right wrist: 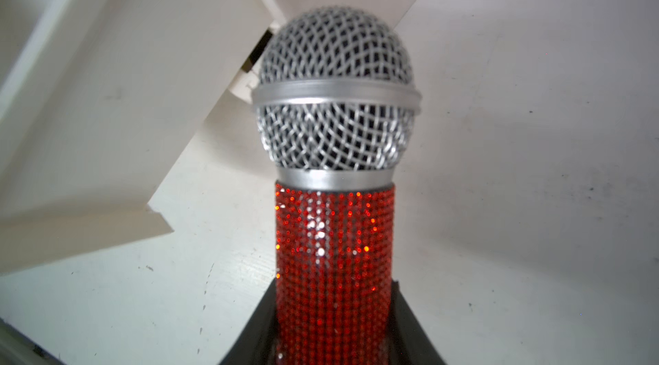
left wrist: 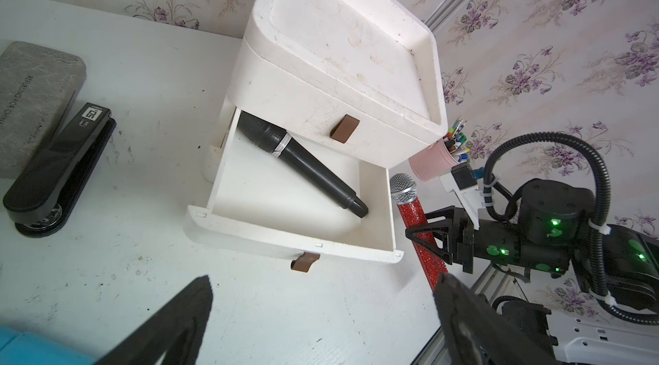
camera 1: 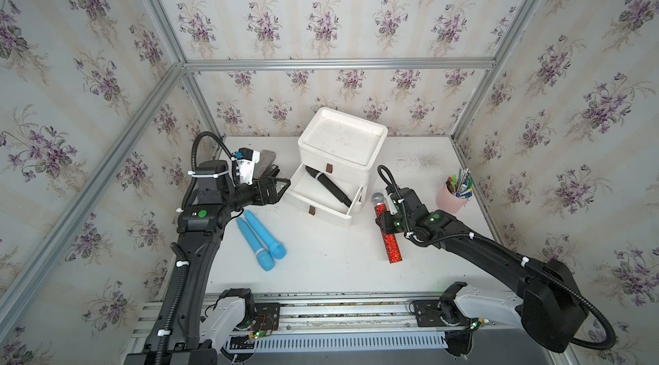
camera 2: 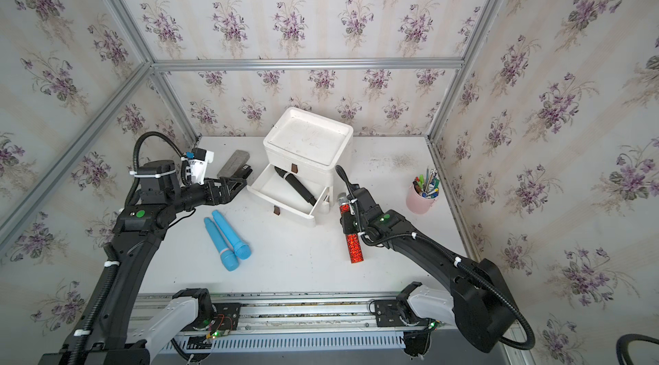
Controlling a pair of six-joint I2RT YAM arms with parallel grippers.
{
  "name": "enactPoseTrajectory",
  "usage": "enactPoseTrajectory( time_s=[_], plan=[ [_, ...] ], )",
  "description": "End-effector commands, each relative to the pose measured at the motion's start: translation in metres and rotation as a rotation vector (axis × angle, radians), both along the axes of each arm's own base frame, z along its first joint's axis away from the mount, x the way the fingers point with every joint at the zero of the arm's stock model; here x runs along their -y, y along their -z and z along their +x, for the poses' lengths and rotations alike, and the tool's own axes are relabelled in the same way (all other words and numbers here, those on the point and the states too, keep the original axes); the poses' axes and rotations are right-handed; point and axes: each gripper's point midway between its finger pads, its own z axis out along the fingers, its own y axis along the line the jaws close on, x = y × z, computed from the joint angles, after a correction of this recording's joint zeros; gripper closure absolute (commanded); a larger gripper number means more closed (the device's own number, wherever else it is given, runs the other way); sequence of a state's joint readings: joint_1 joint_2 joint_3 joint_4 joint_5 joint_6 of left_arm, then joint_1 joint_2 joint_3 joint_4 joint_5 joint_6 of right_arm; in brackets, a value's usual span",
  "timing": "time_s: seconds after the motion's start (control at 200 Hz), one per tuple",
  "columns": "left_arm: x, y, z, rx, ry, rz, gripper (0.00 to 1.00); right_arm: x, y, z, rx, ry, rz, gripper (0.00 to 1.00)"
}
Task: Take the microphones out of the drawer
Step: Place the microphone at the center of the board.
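**Top and wrist views of the worktop [camera 1: 338,267].** A white drawer unit [camera 1: 342,145] stands at the back. Its lower drawer [camera 1: 321,204] is open and its upper one is shut.

The black microphone [camera 1: 328,186] lies diagonally inside the open drawer, touched by neither arm. In both top views its head end runs under the unit's body and is partly hidden. The left wrist view shows most of its length.

The right tool [camera 1: 383,218] is clamped on the red microphone [camera 1: 392,247], outside the drawer and just beside its right corner, with the mesh head toward the unit. In both top views the tool and wrist cover the middle of the handle. In the right wrist view the frame edge cuts the handle off, and the fingers [right wrist: 404,324] show only as dark wedges on either side. The tail end seems to sit low over the worktop; whether it touches cannot be told.

The left tool [camera 1: 285,185] has its fingers wide apart and holds nothing, just beside the drawer's left corner. In the left wrist view only the blurred tips show at the frame edge.

Two blue microphones [camera 1: 262,238] lie side by side near the left arm. The left wrist view catches only a cut-off blue corner of them. A stapler [left wrist: 60,174] and a grey case [left wrist: 32,95] lie beyond that arm, which partly hides the stapler in both top views. A pink cup [camera 1: 451,201] of pens stands well to the right, and the unit half hides it in the left wrist view.
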State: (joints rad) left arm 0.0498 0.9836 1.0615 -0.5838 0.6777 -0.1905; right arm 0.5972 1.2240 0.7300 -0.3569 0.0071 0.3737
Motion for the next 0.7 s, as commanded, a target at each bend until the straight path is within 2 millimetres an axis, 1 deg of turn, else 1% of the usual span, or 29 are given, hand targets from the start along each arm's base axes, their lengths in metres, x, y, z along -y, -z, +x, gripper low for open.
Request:
enactPoseTrajectory(
  time_s=[0.0,0.015,0.04,0.135,0.27,0.365,0.495,0.644,0.694],
  plan=[
    [0.001,-0.005,0.001,0.025,0.009,-0.002,0.01,0.004,-0.001,0.021,0.053,0.053,0.042,1.00],
    [0.001,-0.006,0.001,0.026,0.009,-0.002,0.01,0.014,-0.001,0.028,0.057,0.089,0.047,1.00],
    [0.001,-0.006,0.000,0.027,0.010,-0.002,0.01,0.020,0.002,0.032,0.055,0.111,0.055,1.00],
    [0.001,-0.005,0.000,0.028,0.011,-0.001,0.01,0.037,0.009,0.044,0.057,0.170,0.073,1.00],
    [0.002,-0.005,0.000,0.026,0.014,-0.002,0.01,0.055,0.018,0.057,0.065,0.213,-0.021,1.00],
    [0.002,-0.005,0.000,0.027,0.013,-0.001,0.01,0.060,0.028,0.061,0.056,0.221,-0.045,1.00],
    [0.002,-0.003,0.000,0.021,0.012,-0.003,0.01,0.065,0.043,0.065,0.020,0.238,-0.035,1.00],
    [0.002,-0.001,0.000,0.014,0.012,-0.002,0.01,0.065,0.049,0.068,0.011,0.237,-0.043,1.00],
    [0.001,-0.001,0.000,0.016,0.010,0.001,0.01,0.065,0.051,0.068,0.009,0.235,-0.047,0.92]
  ],
)
